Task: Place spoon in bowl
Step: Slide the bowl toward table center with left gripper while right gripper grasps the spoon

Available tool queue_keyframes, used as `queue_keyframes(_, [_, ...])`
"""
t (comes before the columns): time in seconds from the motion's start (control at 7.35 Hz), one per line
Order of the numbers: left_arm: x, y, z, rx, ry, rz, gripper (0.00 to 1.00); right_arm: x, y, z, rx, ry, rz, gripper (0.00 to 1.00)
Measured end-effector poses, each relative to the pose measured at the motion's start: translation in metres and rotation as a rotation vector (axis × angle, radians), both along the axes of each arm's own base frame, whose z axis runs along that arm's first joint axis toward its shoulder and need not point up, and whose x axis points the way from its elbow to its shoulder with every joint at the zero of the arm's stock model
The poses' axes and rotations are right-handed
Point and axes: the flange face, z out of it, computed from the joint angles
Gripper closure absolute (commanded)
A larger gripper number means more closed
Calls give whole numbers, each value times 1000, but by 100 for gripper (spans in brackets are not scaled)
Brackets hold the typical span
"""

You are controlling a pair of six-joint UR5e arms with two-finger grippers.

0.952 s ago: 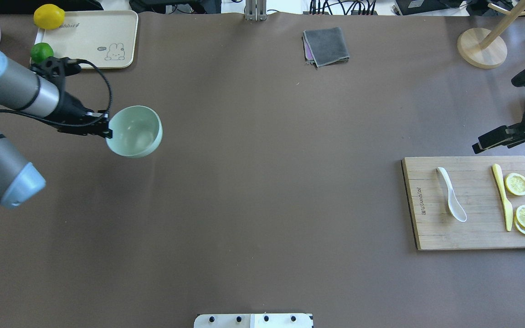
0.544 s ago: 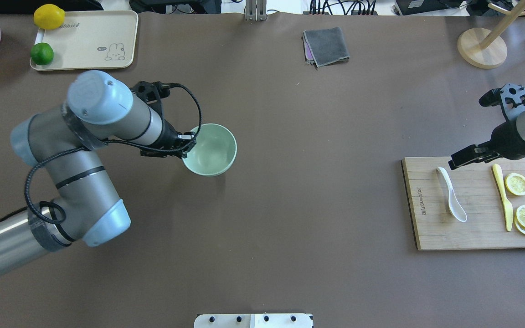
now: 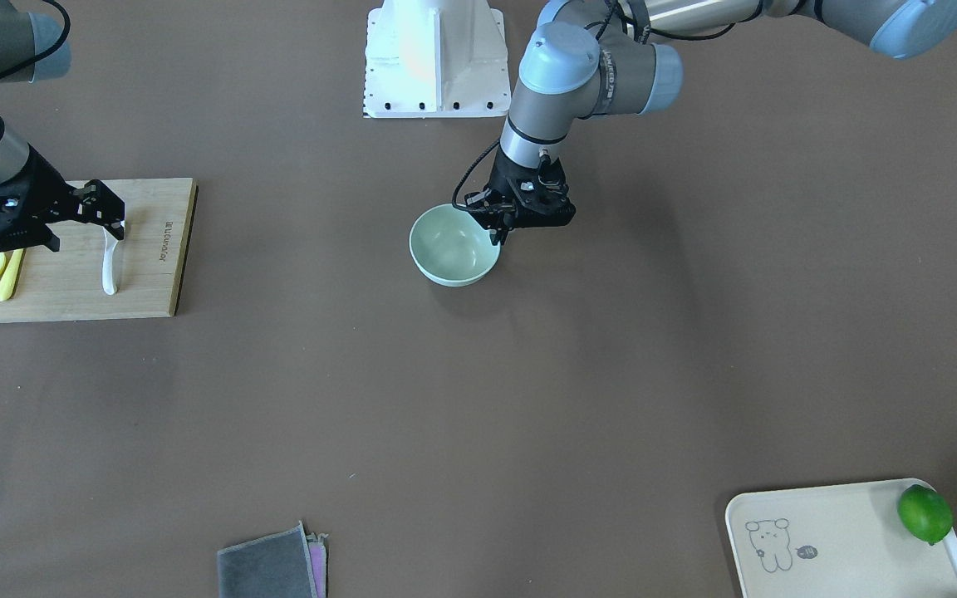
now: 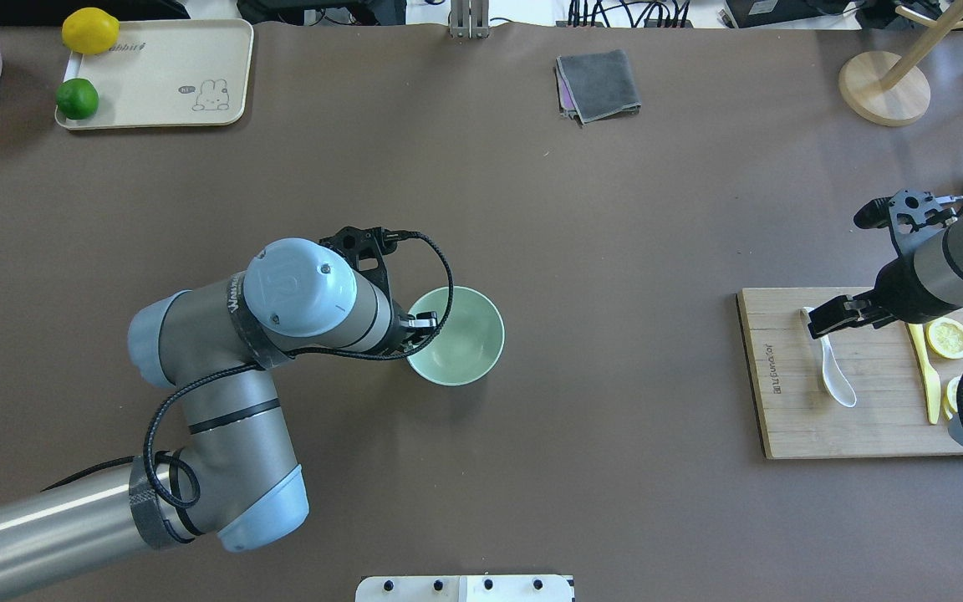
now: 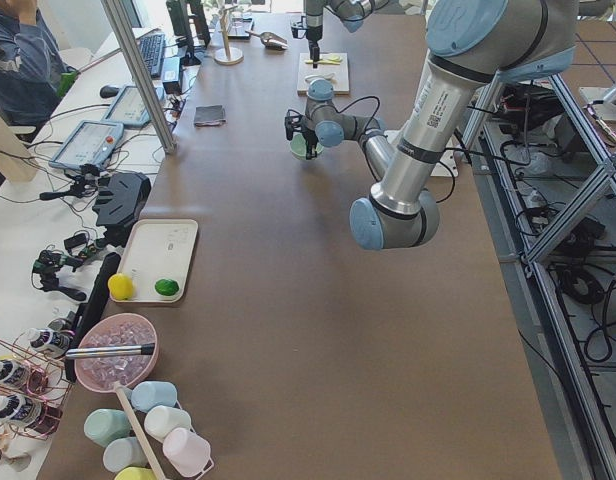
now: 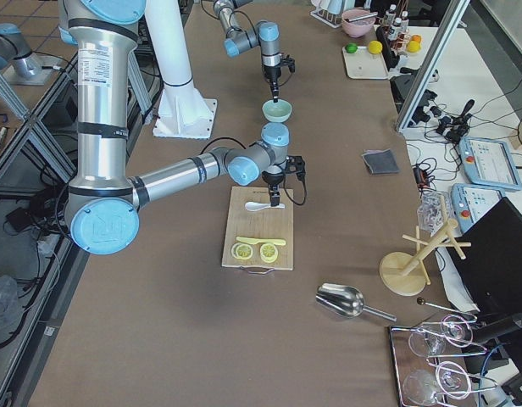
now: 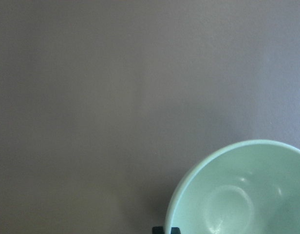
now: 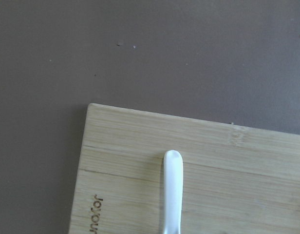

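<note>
- The left gripper (image 3: 502, 230) is closed on the rim of the round, deep, pale mint-green bowl (image 4: 461, 339), on the side of the bowl that faces the robot's left. In the left wrist view, black fingertips (image 7: 165, 229) show right at the rim.
- The bowl is upright with nothing inside it, near the middle of the brown table (image 4: 615, 485), slightly toward the robot's left. I cannot tell whether its base touches the table.
- On the robot's right, well apart from the bowl, is a rectangular bamboo cutting board (image 4: 791, 426).
- The small glossy white soup spoon (image 4: 833, 372) lies flat on the board, near the edge that faces the bowl. Its scoop points toward the robot and its handle points away.
- The right gripper (image 4: 831, 322) hangs over the far end of the spoon's handle. Its fingers are wide apart, and they do not touch the spoon. The right wrist view shows only the handle and the board.
- Farther right on the board are a slim yellow knife (image 4: 929, 380) and round lemon slices (image 4: 948, 337).
- At the far edge of the table are a folded grey cloth (image 4: 598, 84) and a flat cream tray (image 4: 155, 58) with a green lime (image 4: 77, 98) and a yellow lemon (image 4: 89, 30) on it.
</note>
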Motion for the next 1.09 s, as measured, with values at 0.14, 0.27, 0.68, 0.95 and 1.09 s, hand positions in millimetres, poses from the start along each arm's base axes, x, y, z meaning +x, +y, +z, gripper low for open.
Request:
queue_keyframes(0.14, [8, 8, -4, 2, 3, 5, 100, -9, 5, 3, -25, 6, 2, 10])
queue_keyframes(0.27, [15, 13, -10, 4, 6, 12, 100, -14, 8, 5, -39, 11, 3, 13])
queue_keyframes(0.68, [26, 17, -18, 4, 7, 22, 100, -23, 5, 11, -48, 21, 2, 21])
queue_keyframes(0.95, [28, 20, -21, 6, 10, 26, 100, -31, -1, 19, -51, 36, 2, 23])
queue_keyframes(1.09, [29, 20, -23, 7, 13, 27, 100, -34, -3, 21, -52, 42, 2, 29])
